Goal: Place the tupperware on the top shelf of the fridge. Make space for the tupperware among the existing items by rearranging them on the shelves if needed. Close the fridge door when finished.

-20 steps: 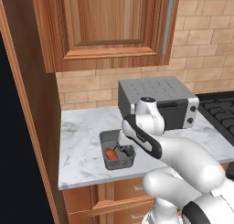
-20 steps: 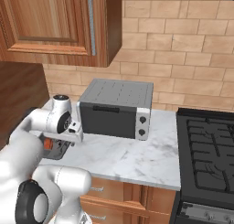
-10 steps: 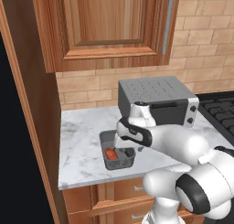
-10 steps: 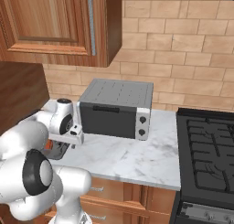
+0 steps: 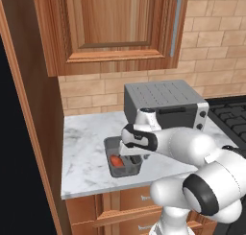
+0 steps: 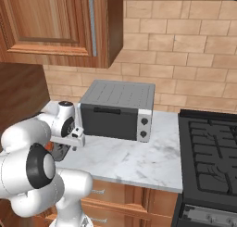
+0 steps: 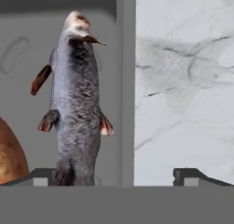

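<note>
In the left base view the tupperware (image 5: 124, 158) sits at lower centre on the white marble counter (image 5: 86, 155), just in front of the grey toaster oven (image 5: 166, 104), with an orange piece showing at its left end; its back right part is covered by the white arm, which bends in from the lower right. The gripper (image 5: 135, 157) is down at the tub, but the wrist hides its tips here. In the right base view the tub (image 6: 59, 152) is only a dark sliver at centre left, mostly hidden behind the arm, and the toaster oven (image 6: 118, 109) stands clear at mid frame beside the black stove (image 6: 210, 152) on the right. The hand view is very close: the tub's grey wall (image 7: 126, 81) runs top to bottom through the middle, a grey fish-like piece (image 7: 77, 104) lies inside on the left, and the orange piece (image 7: 8, 157) is cut off at the lower left edge. The two fingers (image 7: 194, 176) stand apart, one on each side of that wall, only their tops showing; whether they touch it cannot be made out.
</note>
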Motion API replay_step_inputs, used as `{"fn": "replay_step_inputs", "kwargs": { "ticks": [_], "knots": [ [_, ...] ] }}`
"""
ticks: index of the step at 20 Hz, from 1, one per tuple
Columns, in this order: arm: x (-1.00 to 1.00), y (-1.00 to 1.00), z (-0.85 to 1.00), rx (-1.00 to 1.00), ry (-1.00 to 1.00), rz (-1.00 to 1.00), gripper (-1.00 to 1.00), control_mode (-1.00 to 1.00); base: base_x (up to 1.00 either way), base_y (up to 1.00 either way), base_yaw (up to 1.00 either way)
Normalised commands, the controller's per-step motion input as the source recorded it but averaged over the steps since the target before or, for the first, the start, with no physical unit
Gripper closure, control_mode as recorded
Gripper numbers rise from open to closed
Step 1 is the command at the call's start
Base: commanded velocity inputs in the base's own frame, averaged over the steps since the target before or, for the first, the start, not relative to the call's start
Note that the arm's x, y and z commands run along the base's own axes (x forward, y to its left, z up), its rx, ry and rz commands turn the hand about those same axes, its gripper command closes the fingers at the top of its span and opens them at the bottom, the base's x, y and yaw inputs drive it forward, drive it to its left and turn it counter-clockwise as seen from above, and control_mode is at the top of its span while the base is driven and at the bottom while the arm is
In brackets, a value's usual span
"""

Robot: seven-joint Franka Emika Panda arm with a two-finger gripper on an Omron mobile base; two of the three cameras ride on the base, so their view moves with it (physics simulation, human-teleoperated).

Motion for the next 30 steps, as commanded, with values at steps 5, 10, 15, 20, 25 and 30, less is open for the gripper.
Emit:
{"fn": "replay_step_inputs", "kwargs": {
  "ticks": [5, 10, 15, 20, 25, 30],
  "knots": [
    [0.0, 0.03, -0.12, 0.0, -0.01, 0.0, 1.0, -1.0, 0.0, 0.0, 0.0],
    [0.0, 0.0, -0.04, 0.0, 0.0, 0.0, 1.0, -1.0, 0.0, 0.0, 0.0],
    [-0.07, 0.25, -0.08, 0.0, 0.0, -0.02, 1.0, -1.0, 0.0, 0.0, 0.0],
    [-0.63, 0.01, 0.81, 0.0, -0.07, -0.08, 1.0, -1.0, 0.0, 0.0, 0.0],
    [-0.83, -0.16, 0.79, 0.0, -0.1, -0.25, 1.0, -1.0, 0.0, 0.0, 0.0],
    [-0.63, -0.38, 0.53, 0.0, -0.2, -0.5, 1.0, -1.0, 0.0, 0.0, 0.0]
  ]
}}
